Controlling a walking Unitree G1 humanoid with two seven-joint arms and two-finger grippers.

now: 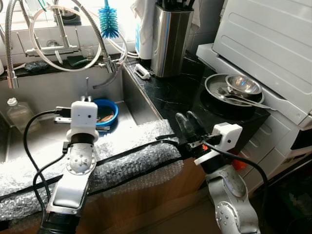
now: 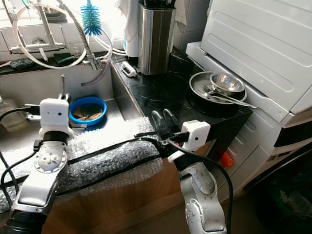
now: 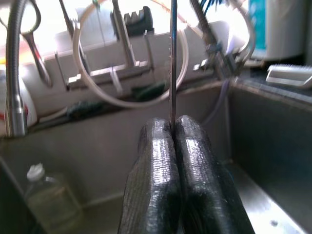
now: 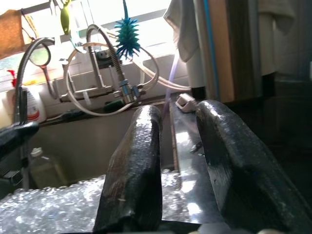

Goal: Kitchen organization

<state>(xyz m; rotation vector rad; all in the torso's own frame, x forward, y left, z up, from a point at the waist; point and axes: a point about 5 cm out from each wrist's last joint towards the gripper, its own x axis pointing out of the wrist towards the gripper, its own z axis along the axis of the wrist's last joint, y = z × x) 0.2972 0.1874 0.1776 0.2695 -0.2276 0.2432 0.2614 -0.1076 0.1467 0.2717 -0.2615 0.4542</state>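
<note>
My left gripper (image 3: 174, 126) is over the steel sink (image 1: 34, 141), shut on a thin metal utensil (image 3: 173, 58) that stands upright out of its fingertips; what kind of utensil it is cannot be told. The utensil's tip (image 1: 87, 87) pokes up behind the left wrist. Just beyond it in the sink lies a blue bowl (image 1: 105, 112) with something brown inside. My right gripper (image 1: 188, 123) hovers open over the black counter's (image 1: 170, 95) front edge, nothing between its fingers (image 4: 139, 161).
A pan (image 1: 214, 90) holding a steel bowl (image 1: 242, 84) and cutlery sits on the counter's right, by a white appliance (image 1: 263, 44). A steel knife block (image 1: 170, 39) stands and a blue brush (image 1: 108, 22) hangs at the back. Bubble wrap (image 1: 126, 156) covers the sink's front edge. A bottle (image 1: 18, 114) stands in the sink.
</note>
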